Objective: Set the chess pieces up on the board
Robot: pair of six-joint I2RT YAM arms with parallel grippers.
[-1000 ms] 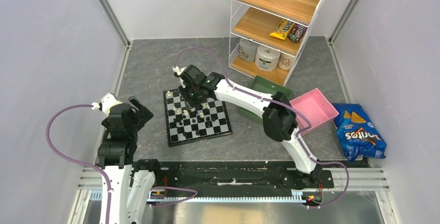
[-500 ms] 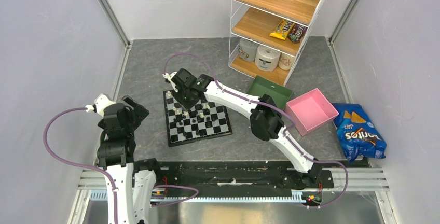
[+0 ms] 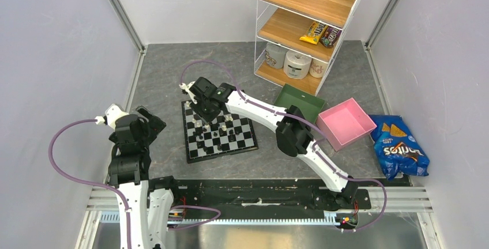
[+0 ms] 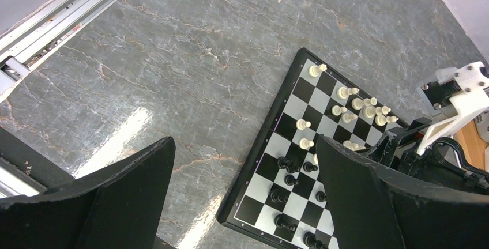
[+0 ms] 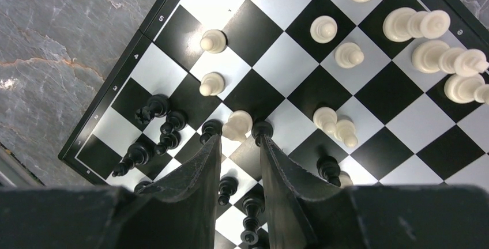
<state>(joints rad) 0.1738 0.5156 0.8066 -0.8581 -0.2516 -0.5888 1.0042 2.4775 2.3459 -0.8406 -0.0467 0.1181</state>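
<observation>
The board (image 3: 198, 152) lies on the grey table in front of the arms. Cream-white chess pieces (image 5: 421, 24) crowd its far side and black chess pieces (image 5: 155, 108) its near side, several of them mixed in the middle. My right gripper (image 3: 203, 109) hangs low over the board's far left part. In the right wrist view its fingers (image 5: 239, 139) stand a narrow gap apart, with a cream pawn (image 5: 237, 125) just past the tips and a black piece beside each tip. My left gripper (image 3: 147, 123) is wide open and empty over bare table left of the board (image 4: 288, 123).
A green tray (image 3: 300, 102) and a pink tray (image 3: 348, 123) sit right of the board. A wire shelf (image 3: 305, 24) with snacks and rolls stands at the back right. A blue chips bag (image 3: 399, 148) lies at the far right.
My right gripper has come down a little over the far left area of the board. My left arm has barely moved.
</observation>
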